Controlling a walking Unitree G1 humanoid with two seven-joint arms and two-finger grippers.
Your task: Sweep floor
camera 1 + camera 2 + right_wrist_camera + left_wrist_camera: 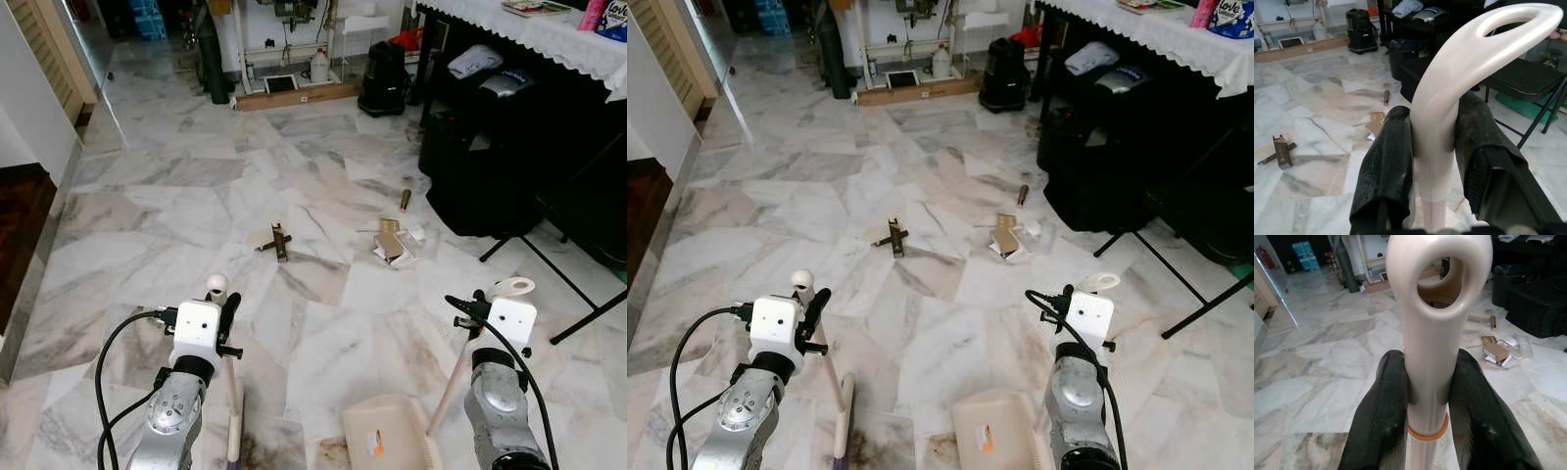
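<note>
My left gripper (1430, 382) is shut on the cream broom handle (1436, 308), just under its hanging hole. The broom handle (217, 288) runs down to the brush head (234, 431) on the marble floor by my feet. On the other side, my right gripper (1432, 132) is shut on the looped cream dustpan handle (1469, 54). The cream dustpan (387, 433) rests on the floor between my arms. Ahead lie a small brown box with a stick (279, 242), torn cardboard packaging (394, 243) and a small brown tube (405, 200).
Black bags (490, 166) and folding-chair legs (549, 264) sit under a table with a white lace cloth (549, 39) on the right. A black appliance (383, 78) and a wooden plank (294, 95) stand at the back. A dark wooden step (20, 225) borders the left.
</note>
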